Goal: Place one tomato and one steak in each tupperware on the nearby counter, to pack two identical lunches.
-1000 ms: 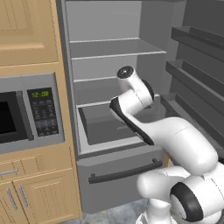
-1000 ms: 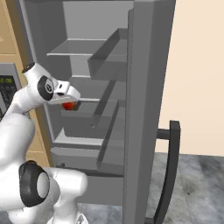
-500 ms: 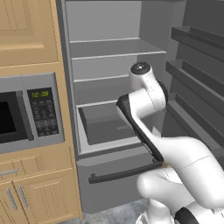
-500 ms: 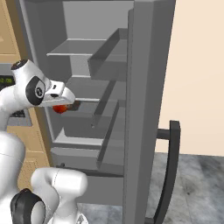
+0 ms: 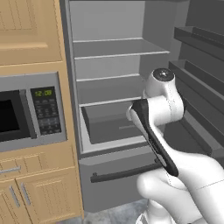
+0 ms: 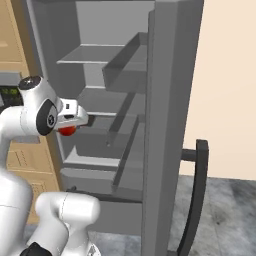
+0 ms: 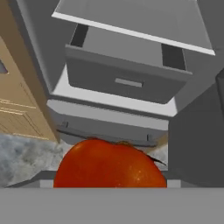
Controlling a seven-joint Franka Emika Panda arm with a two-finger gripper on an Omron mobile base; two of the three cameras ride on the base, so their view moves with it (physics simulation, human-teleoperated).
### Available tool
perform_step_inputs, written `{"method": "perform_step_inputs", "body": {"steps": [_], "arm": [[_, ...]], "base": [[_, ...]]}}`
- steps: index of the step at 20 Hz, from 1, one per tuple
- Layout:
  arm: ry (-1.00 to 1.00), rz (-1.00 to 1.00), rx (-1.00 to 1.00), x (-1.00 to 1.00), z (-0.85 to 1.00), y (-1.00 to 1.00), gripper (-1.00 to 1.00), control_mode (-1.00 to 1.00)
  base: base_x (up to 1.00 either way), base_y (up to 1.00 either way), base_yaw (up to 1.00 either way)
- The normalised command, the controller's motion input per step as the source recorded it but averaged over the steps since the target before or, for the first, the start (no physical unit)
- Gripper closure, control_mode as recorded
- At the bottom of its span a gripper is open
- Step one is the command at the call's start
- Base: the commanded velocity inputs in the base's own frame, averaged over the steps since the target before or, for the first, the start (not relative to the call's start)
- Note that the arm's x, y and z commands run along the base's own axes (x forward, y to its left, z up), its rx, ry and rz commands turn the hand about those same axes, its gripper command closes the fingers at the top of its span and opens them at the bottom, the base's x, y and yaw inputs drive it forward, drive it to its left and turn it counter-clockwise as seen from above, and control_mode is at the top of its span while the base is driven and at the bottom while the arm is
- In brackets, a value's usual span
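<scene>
A glossy red-orange tomato [image 7: 109,164] sits between my fingertips at the bottom of the hand view. From the right base view the same tomato [image 6: 67,131] hangs just under my white hand, in front of the open fridge's lower shelves. My gripper [image 6: 71,126] is shut on it, held out in the air and clear of the shelves. In the left base view my own upper arm [image 5: 153,127] covers the hand.
The grey fridge stands open, with bare shelves [image 5: 118,54] and a pulled-out crisper drawer [image 7: 127,81]. Its door [image 6: 172,125] swings out to the right with ledges on its inside. A freezer drawer handle [image 5: 124,171] runs below. A microwave [image 5: 26,113] sits in wooden cabinets on the left.
My arm has drawn back from the fridge shelves with the tomato, the hand shifting slightly left and down in the right base view. The elbow has swung to the right.
</scene>
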Motion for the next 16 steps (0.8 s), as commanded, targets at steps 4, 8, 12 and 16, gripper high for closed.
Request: {"method": "perform_step_inputs", "body": {"steps": [4, 8, 12, 16], "arm": [[0.0, 0.0, 0.0, 0.0, 0.0, 0.0, 1.0, 1.0], [0.0, 0.0, 0.0, 0.0, 0.0, 0.0, 1.0, 1.0], [0.0, 0.0, 0.0, 0.0, 0.0, 0.0, 1.0, 1.0], [0.0, 0.0, 0.0, 0.0, 0.0, 0.0, 1.0, 1.0]], "base": [[-0.47, 0.44, 0.18], [-0.55, 0.79, 0.14], [-0.26, 1.0, 0.09], [0.0, 1.0, 0.06]]}}
